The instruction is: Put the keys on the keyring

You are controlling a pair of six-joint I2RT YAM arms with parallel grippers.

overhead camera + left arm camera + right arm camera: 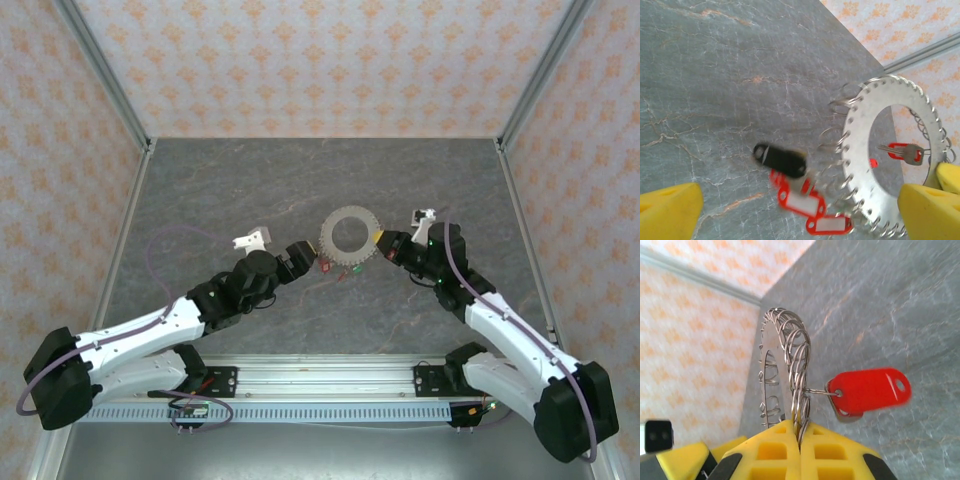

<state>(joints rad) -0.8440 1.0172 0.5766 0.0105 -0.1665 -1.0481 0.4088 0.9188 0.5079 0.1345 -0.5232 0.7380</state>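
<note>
Right wrist view shows right jaws clamped on the keyring (pixel 792 347); left jaws gape wide over keys (pixel 805 204).

right gripper (pixel 800 435) with yellow fingers (pixel 772 450) pinched together on keyring (pixel 792 355) rim, keyring seen edge-on, wire loops stacked along its edge, one red-headed key (pixel 870 390) hanging off a loop to the right, grey marbled table (pixel 890 300) behind, patterned wall (pixel 690 340) and metal rail (pixel 700 277) at left
</note>
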